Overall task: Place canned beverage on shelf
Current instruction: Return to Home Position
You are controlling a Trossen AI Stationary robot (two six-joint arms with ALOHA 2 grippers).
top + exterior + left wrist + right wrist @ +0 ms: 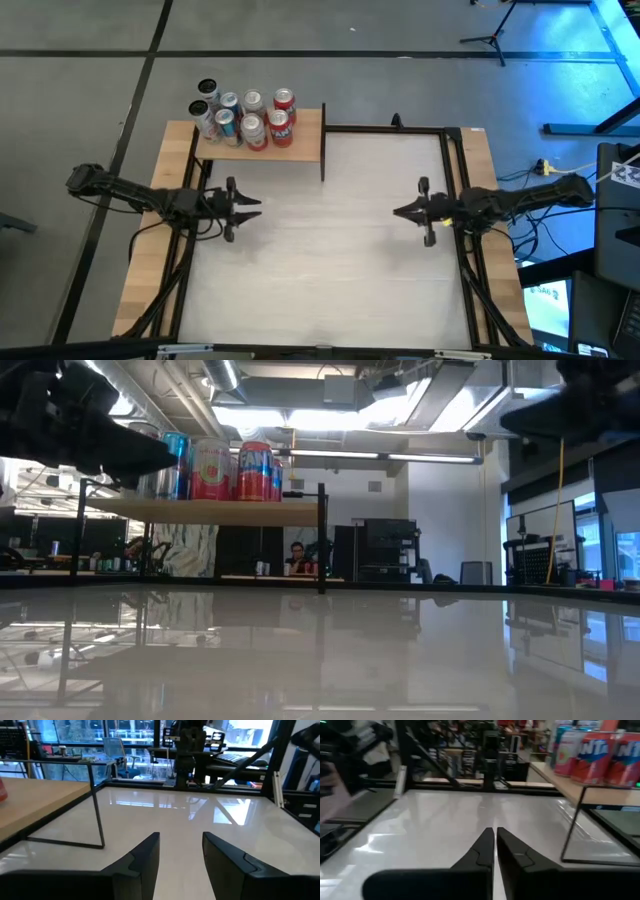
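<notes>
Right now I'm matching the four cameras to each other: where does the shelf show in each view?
High view: the shelf is upper left, carrying the cans.
Low view: shelf upper left, raised, cans on top.
Left wrist view: shelf at the left edge, a tan board.
Right wrist view: shelf on the right, red cans on it.
Shared landmark: its black corner leg, seen in all four views.
</notes>
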